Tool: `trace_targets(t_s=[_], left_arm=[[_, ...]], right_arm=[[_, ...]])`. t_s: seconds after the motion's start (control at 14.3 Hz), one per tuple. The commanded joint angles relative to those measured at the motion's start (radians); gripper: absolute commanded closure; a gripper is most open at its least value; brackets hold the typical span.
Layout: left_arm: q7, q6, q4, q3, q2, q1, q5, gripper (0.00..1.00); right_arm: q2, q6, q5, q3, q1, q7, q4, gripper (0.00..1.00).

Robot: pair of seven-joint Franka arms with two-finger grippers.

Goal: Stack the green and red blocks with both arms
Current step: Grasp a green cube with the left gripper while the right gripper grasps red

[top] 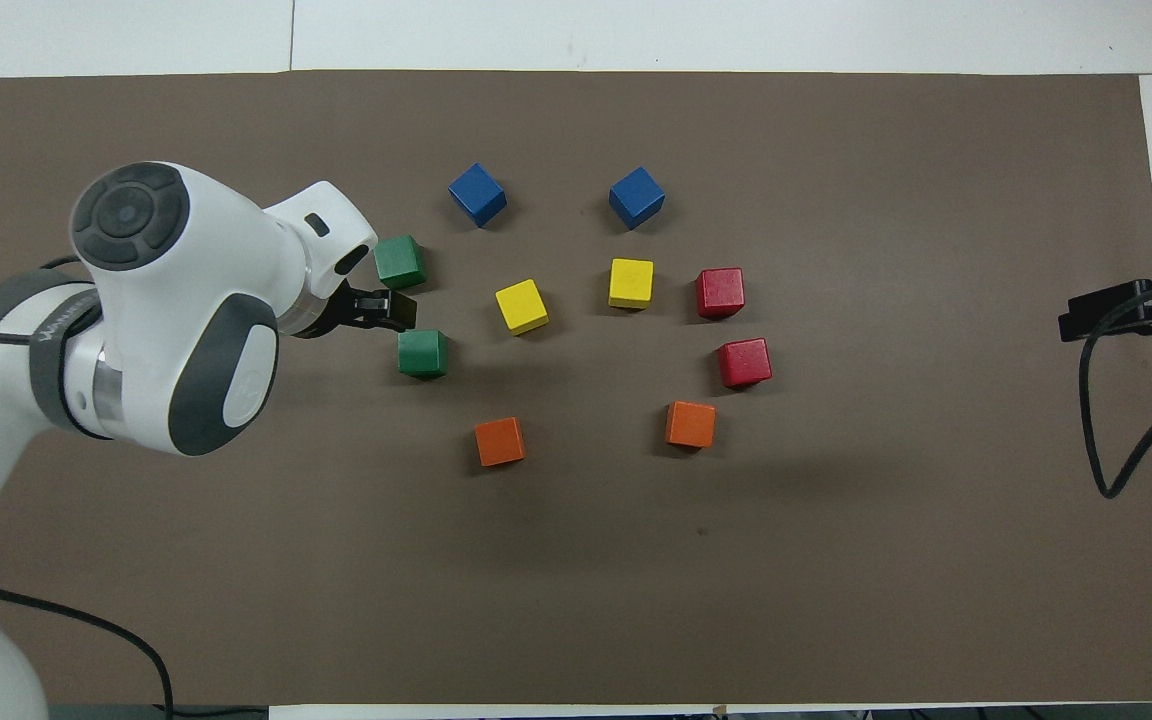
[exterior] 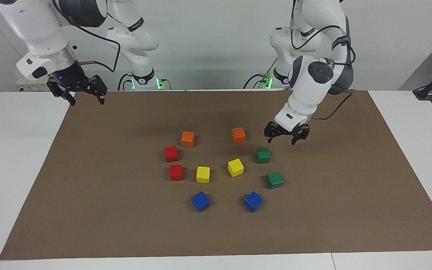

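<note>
My left gripper (exterior: 286,135) hangs open over the mat (exterior: 351,180), at one o'clock of the nearer green block (exterior: 263,155); my right gripper (exterior: 84,94) waits open at the mat's side edge; red blocks (exterior: 171,153) sit untouched.

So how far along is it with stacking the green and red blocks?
Nothing is stacked: both green blocks and both red blocks sit singly on the mat. The left claw hangs open, empty, above the nearer green block; the right claw waits open at the mat's side edge. All stacking remains.
</note>
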Motion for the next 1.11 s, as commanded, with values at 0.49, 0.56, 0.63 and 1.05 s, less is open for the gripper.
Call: trace_targets(t_s=[0.49, 0.56, 0.63, 1.05], left_arm=[[0.004, 0.137, -0.007, 0.020, 0.156, -0.066, 0.017, 0.00], [0.004, 0.150, -0.007, 0.020, 0.167, -0.068, 0.017, 0.00], [0.004, 0.152, -0.013, 0.020, 0.168, -0.068, 0.017, 0.00], [0.005, 0.115, -0.024, 0.017, 0.164, -0.068, 0.014, 0.00]], right_arm=[[-0.007, 0.240, 0.009, 0.018, 0.159, 0.210, -0.195, 0.04], [0.025, 0.271, 0.009, 0.018, 0.187, 0.250, -0.195, 0.04], [0.060, 0.305, 0.009, 0.018, 0.206, 0.267, -0.195, 0.04], [0.174, 0.527, 0.009, 0.018, 0.270, 0.308, -0.262, 0.04]])
